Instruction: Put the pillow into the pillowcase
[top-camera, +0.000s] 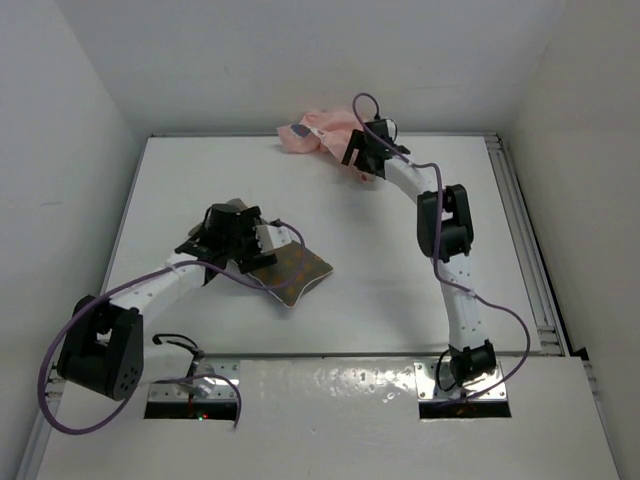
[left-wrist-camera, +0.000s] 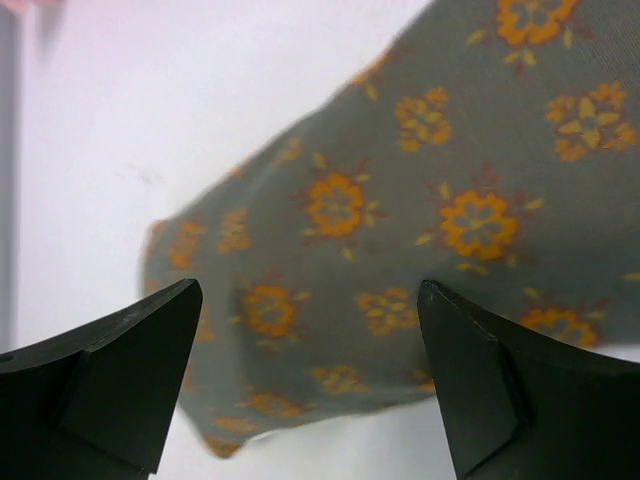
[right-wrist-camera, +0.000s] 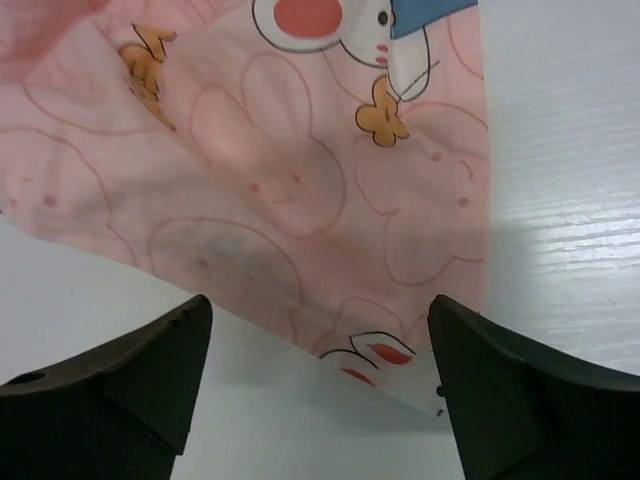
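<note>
On the white surface (top-camera: 400, 250) the pillow (top-camera: 303, 270) lies mid-left, the pillowcase (top-camera: 312, 136) bunched against the far wall (top-camera: 300, 60), well apart. The left hand (left-wrist-camera: 310, 300) gapes over the pillow, the right hand (right-wrist-camera: 320, 310) over the pillowcase; neither grips.

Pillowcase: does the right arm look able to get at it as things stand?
Probably yes. The right claw is open just above the edge of the pillowcase, and nothing lies between them.
</note>
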